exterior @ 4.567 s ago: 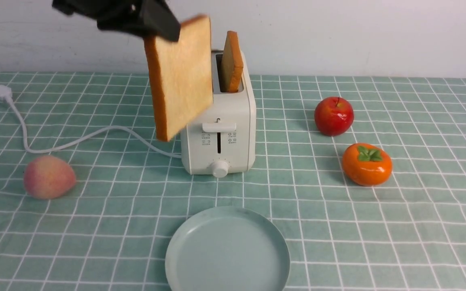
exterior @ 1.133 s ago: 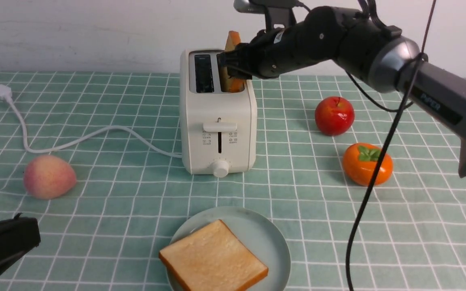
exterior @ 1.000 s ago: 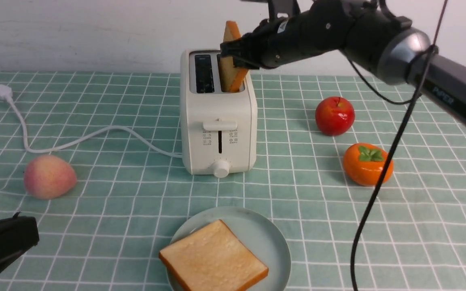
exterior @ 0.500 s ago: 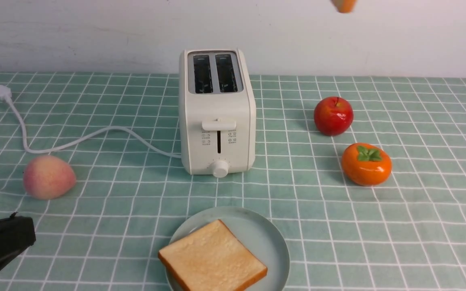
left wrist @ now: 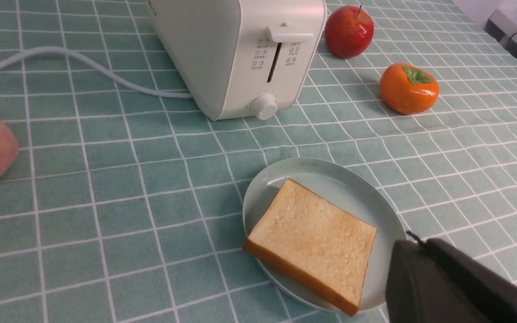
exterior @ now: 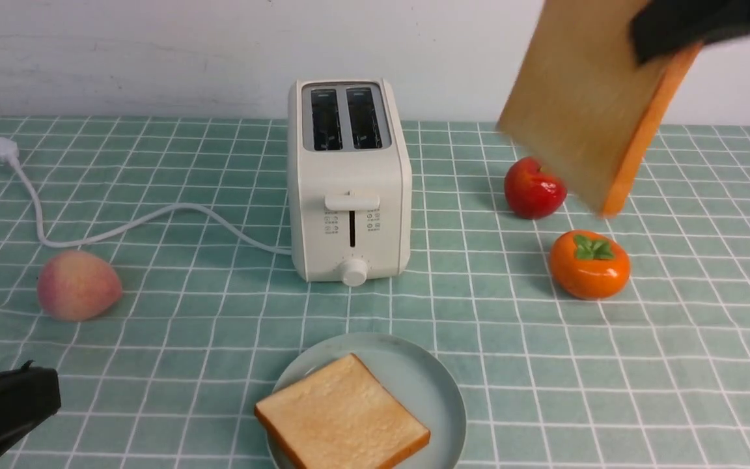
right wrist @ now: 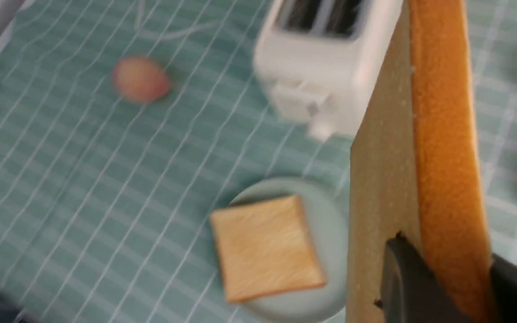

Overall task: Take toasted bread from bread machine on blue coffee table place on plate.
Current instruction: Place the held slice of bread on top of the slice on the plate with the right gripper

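2 slices of toasted bread are out of the bread machine (exterior: 349,182), whose 2 slots stand dark and empty. Slice 1 (exterior: 342,413) lies flat on the plate (exterior: 427,384), set toward the plate's left and near side, with 1 corner reaching over the rim. The plate rests on the blue coffee table (exterior: 186,306) just in front of the machine. Slice 2 (exterior: 583,111) hangs tilted in the air to the right of the machine, above the red apple (exterior: 534,192), which it partly covers in the front view. The right gripper (exterior: 674,29) has its jaws closed part-way on the upper edge of Slice 2, with 1 dark finger (right wrist: 404,282) pressed against each face. The left gripper (exterior: 4,407) is held in the air above the table at the near left, to the left of the plate; its jaws are fully closed and hold nothing. An orange persimmon (exterior: 590,264) sits near the apple, toward the viewer. A peach (exterior: 79,285) lies well to the left of the machine, near the loop of the white cord (exterior: 121,225), which ends in a plug (exterior: 5,148) lying on the cloth.
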{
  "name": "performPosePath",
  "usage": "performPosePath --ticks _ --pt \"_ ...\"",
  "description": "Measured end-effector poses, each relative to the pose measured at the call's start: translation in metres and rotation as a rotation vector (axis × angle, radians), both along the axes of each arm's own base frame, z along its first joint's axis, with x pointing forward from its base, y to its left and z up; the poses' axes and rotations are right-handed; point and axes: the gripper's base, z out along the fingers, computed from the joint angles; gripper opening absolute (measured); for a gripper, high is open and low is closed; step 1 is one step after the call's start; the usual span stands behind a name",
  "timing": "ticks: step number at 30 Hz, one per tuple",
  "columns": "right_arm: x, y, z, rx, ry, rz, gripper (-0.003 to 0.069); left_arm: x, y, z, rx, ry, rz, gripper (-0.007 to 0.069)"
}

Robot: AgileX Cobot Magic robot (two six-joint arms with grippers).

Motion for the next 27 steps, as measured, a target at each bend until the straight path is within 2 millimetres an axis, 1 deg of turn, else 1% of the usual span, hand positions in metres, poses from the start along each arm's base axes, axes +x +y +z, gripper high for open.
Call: performPosePath --ticks 2,4,5,6,7,10,15,16,17,19,20,21,22,23,24,25,27 --pt "0.006 0.011 -0.031 0.05 0.115 0.08 0.0097 0.0 0.0 0.0 0.001 0.0 -0.001 -0.0014" --pt "0.015 0.021 -0.066 0.107 0.24 0.136 0.0097 0.0 0.0 0.0 0.003 -0.001 -0.001 -0.0014" --pt "0.017 0.024 -0.071 0.133 0.258 0.149 0.0097 0.0 0.0 0.0 0.003 -0.001 -0.001 -0.0014" --pt "0.026 0.032 -0.096 0.198 0.33 0.172 0.0097 0.0 0.0 0.0 0.004 -0.002 -0.002 -0.0014" --pt "0.032 0.036 -0.11 0.227 0.371 0.176 0.0097 0.0 0.0 0.0 0.004 -0.002 -0.002 -0.0014" --pt "0.048 0.05 -0.143 0.311 0.438 0.204 0.0097 0.0 0.0 0.0 0.006 -0.002 -0.003 -0.0014" --pt "0.062 0.077 -0.194 0.296 0.544 0.246 0.0097 -0.001 0.0 -0.001 0.012 0.013 -0.01 -0.0014" --pt "0.063 0.079 -0.198 0.29 0.555 0.248 0.0097 -0.001 0.0 -0.002 0.013 0.016 -0.011 -0.0014" --pt "0.064 0.085 -0.21 0.275 0.603 0.24 0.0097 -0.001 0.0 -0.002 0.015 0.021 -0.013 -0.0014" --pt "0.068 0.09 -0.226 0.253 0.656 0.211 0.0118 -0.002 -0.001 -0.003 0.017 0.027 -0.016 -0.0014" --pt "0.069 0.09 -0.229 0.248 0.661 0.202 0.0124 -0.002 -0.001 -0.003 0.018 0.028 -0.016 -0.0014" --pt "0.072 0.09 -0.236 0.237 0.676 0.167 0.0157 -0.002 -0.001 -0.003 0.02 0.034 -0.019 -0.0014" --pt "0.074 0.089 -0.238 0.229 0.675 0.154 0.0178 -0.002 -0.001 -0.004 0.021 0.037 -0.02 -0.0014" --pt "0.074 0.089 -0.239 0.227 0.67 0.147 0.0185 -0.002 -0.001 -0.004 0.021 0.037 -0.02 -0.0014" --pt "0.077 0.087 -0.24 0.21 0.649 0.124 0.024 -0.002 -0.001 -0.004 0.023 0.04 -0.021 -0.0014" --pt "0.078 0.086 -0.241 0.205 0.643 0.118 0.0271 -0.002 -0.001 -0.004 0.023 0.043 -0.022 -0.0014" --pt "0.079 0.084 -0.242 0.195 0.634 0.11 0.0358 -0.003 -0.001 -0.004 0.025 0.047 -0.024 -0.0014"
